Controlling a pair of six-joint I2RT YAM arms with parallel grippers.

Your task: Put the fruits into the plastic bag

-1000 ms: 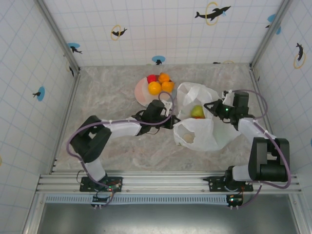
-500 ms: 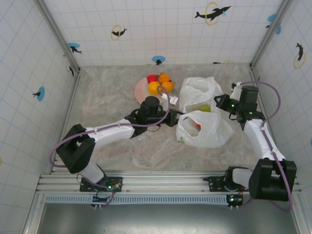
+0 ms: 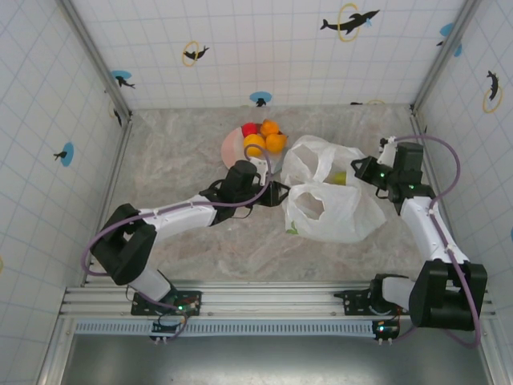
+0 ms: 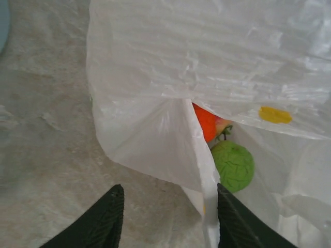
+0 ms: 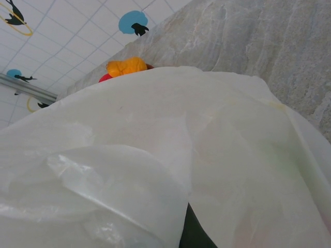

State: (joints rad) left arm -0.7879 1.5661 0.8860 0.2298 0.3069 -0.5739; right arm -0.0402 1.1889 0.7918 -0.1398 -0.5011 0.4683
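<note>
Marbled grey table (image 3: 176, 160) before me. Pale pink round plate (image 3: 232, 149) sits on it toward the far wall, a little left of centre. White tiled walls (image 3: 48, 96) surround me, with dolphin stickers (image 3: 349, 20). Aluminium rail (image 3: 264, 298) runs along the near edge.

Crinkly white plastic bag (image 3: 333, 210) slumps between the left tool (image 3: 275, 193) and right tool (image 3: 358, 169), green fruit (image 4: 234, 165) and orange-red fruit (image 4: 205, 122) inside; more fruits (image 3: 263, 139) cluster beyond the left tool.

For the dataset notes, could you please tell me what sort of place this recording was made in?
Probably a lab test cell: grid-printed walls with dolphin stickers, an aluminium rail at the near edge, and a marble-patterned tabletop.
</note>
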